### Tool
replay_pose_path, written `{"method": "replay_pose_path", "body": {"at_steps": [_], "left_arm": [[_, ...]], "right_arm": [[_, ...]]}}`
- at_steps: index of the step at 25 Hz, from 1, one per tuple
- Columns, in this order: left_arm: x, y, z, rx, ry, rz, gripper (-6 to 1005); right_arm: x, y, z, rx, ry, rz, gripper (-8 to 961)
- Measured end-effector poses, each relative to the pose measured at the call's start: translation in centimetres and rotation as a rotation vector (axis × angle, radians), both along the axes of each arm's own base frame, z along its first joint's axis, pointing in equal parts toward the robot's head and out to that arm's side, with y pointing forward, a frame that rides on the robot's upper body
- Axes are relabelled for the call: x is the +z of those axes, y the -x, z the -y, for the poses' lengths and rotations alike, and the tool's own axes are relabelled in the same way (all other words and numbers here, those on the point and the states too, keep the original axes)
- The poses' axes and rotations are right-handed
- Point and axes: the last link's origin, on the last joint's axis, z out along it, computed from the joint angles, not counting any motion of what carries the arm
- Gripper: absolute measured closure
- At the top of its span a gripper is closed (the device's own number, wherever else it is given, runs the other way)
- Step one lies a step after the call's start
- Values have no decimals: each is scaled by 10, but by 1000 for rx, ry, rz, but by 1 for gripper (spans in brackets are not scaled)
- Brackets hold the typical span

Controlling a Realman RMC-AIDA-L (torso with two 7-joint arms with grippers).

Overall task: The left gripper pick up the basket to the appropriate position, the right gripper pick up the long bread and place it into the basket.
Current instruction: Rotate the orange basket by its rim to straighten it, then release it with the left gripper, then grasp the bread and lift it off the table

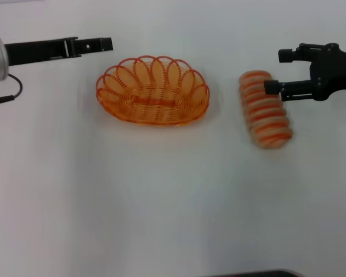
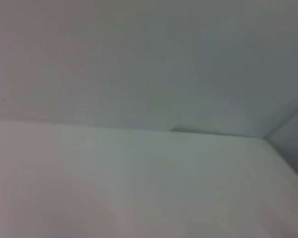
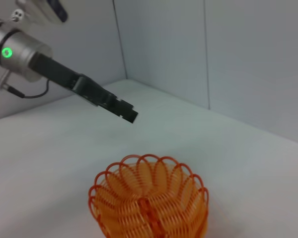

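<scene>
Two grippers flank the work on the white bench. The basket sits empty toward the far edge, left of centre. The long bread lies on the bench toward the right edge — the right gripper hovers above and to the right of its far end, jaws spread. The left gripper hovers near the far-left corner, apart from the basket — whether it is parted or closed, I cannot tell.

Right gripper hides part of the long bread (near its far end).
</scene>
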Motion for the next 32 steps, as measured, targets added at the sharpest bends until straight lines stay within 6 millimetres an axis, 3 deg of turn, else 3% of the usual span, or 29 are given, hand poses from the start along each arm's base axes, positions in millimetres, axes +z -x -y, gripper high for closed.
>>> {"method": "replay_pose_path", "body": {"at_steps": [8,15,19,27,32], "left_arm": [[15,-5,23,-316,80,12,225],[34,-6,57,-572,208,44,229],[39,2,68,-606,242,31,233],[40,7,70,-603,243,11,233],[43,10,71,-610,248,-15,233]], "right_arm": [[9,-1,-7,-107,1,-35,55],[26,-4,-14,-285,36,-85,56],[36,-3,-16,-359,62,-86,56],[38,5,-26,-559,188,44,55],[40,20,-36,-656,245,124,55]]}}
